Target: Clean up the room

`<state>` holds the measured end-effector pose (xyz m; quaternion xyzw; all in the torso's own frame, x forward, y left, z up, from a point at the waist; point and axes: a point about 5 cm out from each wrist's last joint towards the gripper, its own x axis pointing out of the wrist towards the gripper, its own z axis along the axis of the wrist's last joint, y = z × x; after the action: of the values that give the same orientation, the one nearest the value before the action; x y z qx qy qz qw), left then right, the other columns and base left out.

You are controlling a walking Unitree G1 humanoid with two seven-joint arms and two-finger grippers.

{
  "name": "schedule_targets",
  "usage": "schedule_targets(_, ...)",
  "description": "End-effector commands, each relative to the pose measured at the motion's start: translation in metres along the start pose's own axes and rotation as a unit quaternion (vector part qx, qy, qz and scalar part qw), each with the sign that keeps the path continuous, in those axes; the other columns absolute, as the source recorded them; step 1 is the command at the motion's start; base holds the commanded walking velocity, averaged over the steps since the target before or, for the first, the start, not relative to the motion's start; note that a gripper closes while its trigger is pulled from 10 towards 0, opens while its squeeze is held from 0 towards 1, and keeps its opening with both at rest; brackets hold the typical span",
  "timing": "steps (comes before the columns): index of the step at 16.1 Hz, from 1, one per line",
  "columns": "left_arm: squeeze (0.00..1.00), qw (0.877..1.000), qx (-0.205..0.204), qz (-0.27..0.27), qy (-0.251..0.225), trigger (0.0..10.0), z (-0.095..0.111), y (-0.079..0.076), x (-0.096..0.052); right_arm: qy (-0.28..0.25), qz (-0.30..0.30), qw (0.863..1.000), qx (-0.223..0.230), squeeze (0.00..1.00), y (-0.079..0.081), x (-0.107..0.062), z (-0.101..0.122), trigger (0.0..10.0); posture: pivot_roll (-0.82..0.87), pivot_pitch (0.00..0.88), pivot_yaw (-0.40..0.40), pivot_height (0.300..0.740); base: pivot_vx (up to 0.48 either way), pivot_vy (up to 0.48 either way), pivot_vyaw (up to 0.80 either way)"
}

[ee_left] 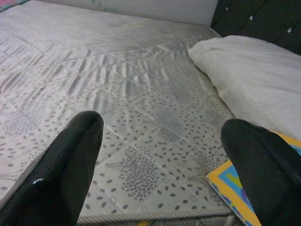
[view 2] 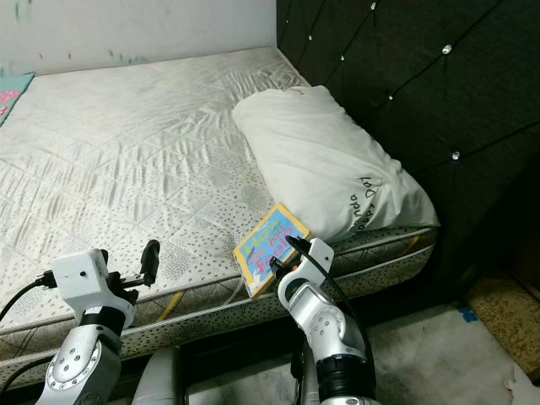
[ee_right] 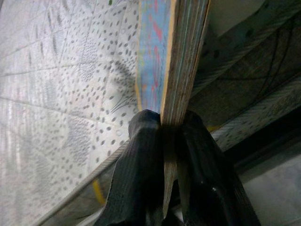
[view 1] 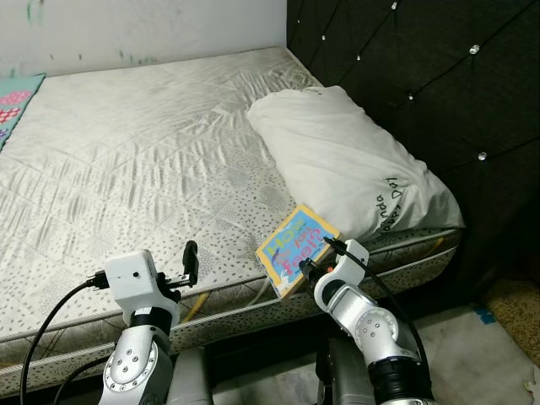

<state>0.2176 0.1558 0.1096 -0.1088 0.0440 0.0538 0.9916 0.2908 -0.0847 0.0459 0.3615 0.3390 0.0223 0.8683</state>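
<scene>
a bare quilted mattress [view 1: 152, 160] (leaf-printed near its edge) carries a white pillow [view 1: 346, 160]. a colourful book [view 1: 295, 247] lies just beside the pillow.

Open mattress [view 1: 143, 160] left; pillow [view 1: 346, 160] and headboard [view 1: 439, 76] block the right.

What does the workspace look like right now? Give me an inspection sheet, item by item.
Surface: bare patterned mattress, wrinkled, no sheet.
Job's things: colourful book at the mattress's front edge, tilted, its far corner by the pillow.
Clutter: a patterned cloth at the far left edge of the mattress.
Grippers: right gripper shut on the book's near edge; left gripper open, above the mattress front, holding nothing.
Cables: black cable looping from the left wrist; another along the right arm.
Surroundings: dark tufted headboard on the right, pale wall behind, floor below.
</scene>
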Motion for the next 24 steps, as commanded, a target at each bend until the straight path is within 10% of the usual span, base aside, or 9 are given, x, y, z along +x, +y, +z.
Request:
schedule_targets(1,0.00,1.000,-0.008,0.005,0.005,10.0,-0.001,-0.002,0.000,0.134,0.082,0.983,0.100,0.00,0.074,-0.003,-0.084,10.0,0.19,0.073,0.042,0.587,0.000,0.000,0.00)
schedule_targets(7,0.00,1.000,-0.018,0.000,0.012,10.0,-0.003,-0.008,0.001,0.108,0.153,0.971,0.151,0.00,0.108,-0.008,-0.048,10.0,0.18,0.064,0.040,0.587,0.000,0.000,0.00)
schedule_targets(17,0.00,1.000,-0.017,0.003,0.002,10.0,0.001,-0.009,0.006,0.125,0.238,0.942,0.199,0.00,0.151,-0.014,-0.058,10.0,0.20,0.043,0.029,0.587,0.000,0.000,0.00)
schedule_targets(24,0.00,1.000,-0.020,0.009,-0.006,10.0,0.004,-0.010,0.004,0.017,0.207,0.959,0.191,0.00,0.140,0.017,-0.051,10.0,0.26,0.038,0.023,0.587,0.000,0.000,0.00)
